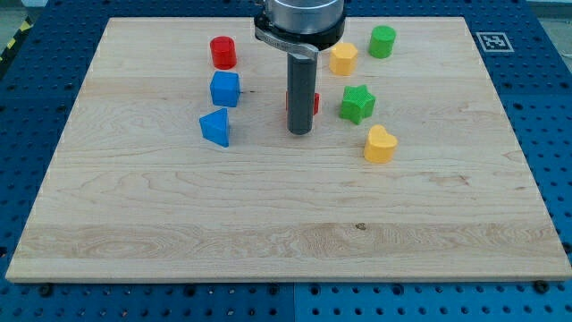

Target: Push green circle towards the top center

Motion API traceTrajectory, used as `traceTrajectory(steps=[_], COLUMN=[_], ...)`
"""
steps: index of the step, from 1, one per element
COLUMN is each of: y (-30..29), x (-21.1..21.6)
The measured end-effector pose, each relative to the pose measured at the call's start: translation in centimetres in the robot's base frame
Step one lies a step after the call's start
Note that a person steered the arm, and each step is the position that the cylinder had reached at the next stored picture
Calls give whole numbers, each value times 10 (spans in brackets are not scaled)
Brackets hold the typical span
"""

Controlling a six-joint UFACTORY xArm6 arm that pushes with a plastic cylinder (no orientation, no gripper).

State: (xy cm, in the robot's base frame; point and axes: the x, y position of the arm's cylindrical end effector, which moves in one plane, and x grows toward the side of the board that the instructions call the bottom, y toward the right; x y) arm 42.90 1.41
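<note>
The green circle [382,41] stands near the view's top, right of centre, on the wooden board [268,206]. My tip [299,131] rests on the board near the middle, well below and to the left of the green circle. A red block [314,101] is mostly hidden just behind the rod. A yellow hexagon block [343,58] lies between the rod and the green circle.
A green star [357,104] and a yellow heart [379,144] lie right of the tip. A red cylinder [222,52], a blue cube [225,88] and a blue triangle [215,127] lie to its left. A tag [494,41] marks the top right corner.
</note>
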Motion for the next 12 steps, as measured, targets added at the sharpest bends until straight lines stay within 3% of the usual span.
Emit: traceTrajectory(steps=[1, 2, 3, 4, 5, 6, 8, 9, 12], y=[0, 8, 41, 131, 234, 291, 286, 245, 212], x=[8, 58, 121, 151, 135, 72, -91, -173, -175])
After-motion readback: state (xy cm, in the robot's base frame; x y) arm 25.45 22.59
